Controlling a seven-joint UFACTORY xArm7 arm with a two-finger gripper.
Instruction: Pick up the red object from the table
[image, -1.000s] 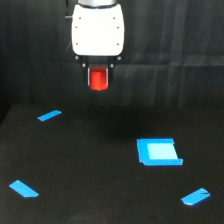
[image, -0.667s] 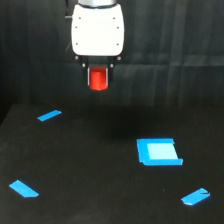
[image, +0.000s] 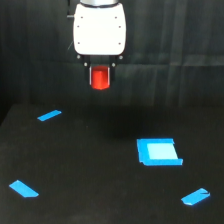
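We see the gripper (image: 101, 80) at twelve o'clock, clenched on the red object (image: 101, 78), a stubby, bright red-orange block held clear above the black table (image: 100, 170). A blue square patch (image: 158, 151) lies at four o'clock.

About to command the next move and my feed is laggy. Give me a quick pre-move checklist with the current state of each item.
1. Red object sits between the jaws of the gripper: ok.
2. Object lifted off the table: ok, it hangs above the surface.
3. Grip firmness: cannot tell.
4. Object centred in the jaws: ok, as far as this view shows.
5. Blue square patch away from the gripper: ok.
6. Blue tape strips undisturbed: ok.
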